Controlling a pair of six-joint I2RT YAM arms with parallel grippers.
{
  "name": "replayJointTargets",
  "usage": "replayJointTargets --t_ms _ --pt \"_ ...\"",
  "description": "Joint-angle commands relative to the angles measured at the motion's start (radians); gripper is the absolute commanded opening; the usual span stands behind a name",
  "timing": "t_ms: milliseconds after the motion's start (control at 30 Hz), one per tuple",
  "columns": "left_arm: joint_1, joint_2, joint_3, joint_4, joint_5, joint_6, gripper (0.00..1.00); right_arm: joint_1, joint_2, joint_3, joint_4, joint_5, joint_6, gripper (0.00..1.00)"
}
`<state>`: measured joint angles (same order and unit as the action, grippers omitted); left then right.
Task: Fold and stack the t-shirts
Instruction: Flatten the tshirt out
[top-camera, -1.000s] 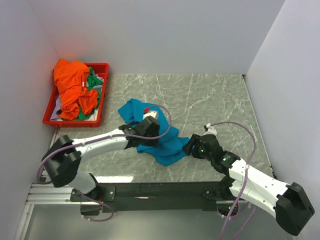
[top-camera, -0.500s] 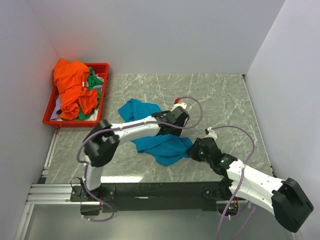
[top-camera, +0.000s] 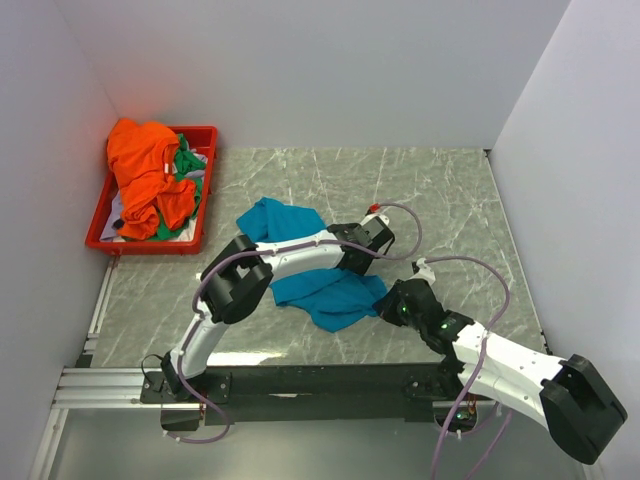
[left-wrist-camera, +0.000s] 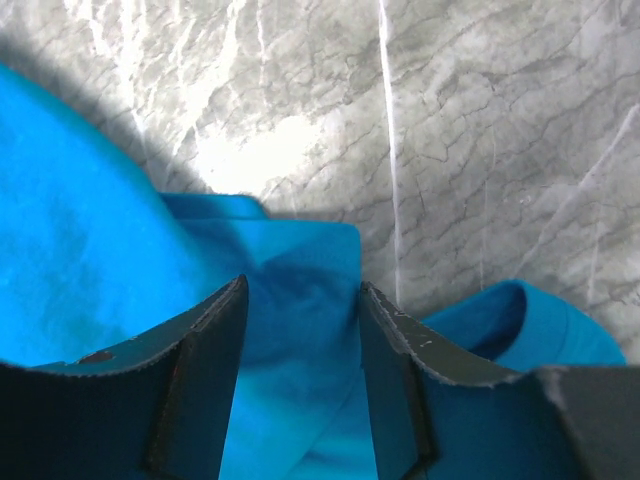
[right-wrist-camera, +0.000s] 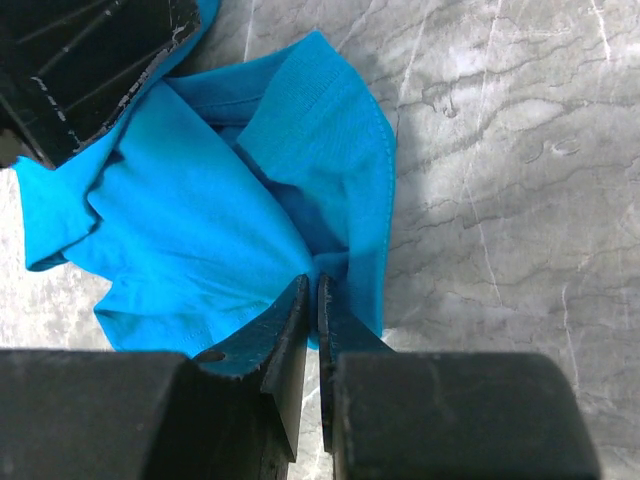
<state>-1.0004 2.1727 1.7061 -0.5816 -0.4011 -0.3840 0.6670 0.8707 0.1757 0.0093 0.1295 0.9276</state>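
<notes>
The teal-blue t-shirt (top-camera: 330, 292) lies crumpled on the marble table, mid-left. My right gripper (top-camera: 386, 302) is at its right corner; in the right wrist view the jaws (right-wrist-camera: 313, 280) are shut on a pinch of the shirt's hem (right-wrist-camera: 200, 220). My left gripper (top-camera: 366, 252) reaches over the shirt's far right edge. Seen from the left wrist, it (left-wrist-camera: 303, 288) stands open just above the blue cloth (left-wrist-camera: 90, 270), holding nothing. The orange t-shirt (top-camera: 145, 170) and green t-shirt (top-camera: 188, 165) are heaped in the red tray (top-camera: 196, 236).
The tray sits at the far left against the white wall. Bare marble table (top-camera: 440, 200) stretches right of the shirt up to the right wall. The left arm's black finger (right-wrist-camera: 90, 60) shows at the top left of the right wrist view.
The left arm has swung right across the teal shirt to its right edge, staying open. The right gripper has closed onto the shirt's hem.
</notes>
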Motion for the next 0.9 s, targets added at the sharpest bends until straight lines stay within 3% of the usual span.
replayJointTargets --t_ms 0,100,133,267,433,667,867 --pt "-0.006 0.018 0.053 -0.011 -0.007 0.042 0.51 0.009 0.005 -0.004 0.038 0.018 0.013 0.13" --pt "-0.006 0.030 0.058 -0.008 0.002 0.043 0.38 0.009 0.002 0.002 0.032 0.024 0.014 0.13" --pt "-0.007 0.030 0.056 -0.006 0.001 0.043 0.25 0.009 -0.001 0.004 0.024 0.027 0.014 0.12" --pt "0.000 0.004 0.056 -0.004 -0.031 0.040 0.01 0.009 -0.025 0.016 -0.002 0.042 0.013 0.11" --pt "0.035 -0.112 0.040 -0.007 -0.047 0.008 0.01 0.009 -0.041 0.060 -0.064 0.084 0.001 0.04" --pt "0.109 -0.448 -0.062 -0.021 -0.077 -0.038 0.01 0.006 -0.081 0.179 -0.222 0.163 -0.022 0.00" --pt "0.180 -0.773 -0.326 -0.009 -0.105 -0.142 0.01 0.000 -0.113 0.329 -0.370 0.262 -0.050 0.00"
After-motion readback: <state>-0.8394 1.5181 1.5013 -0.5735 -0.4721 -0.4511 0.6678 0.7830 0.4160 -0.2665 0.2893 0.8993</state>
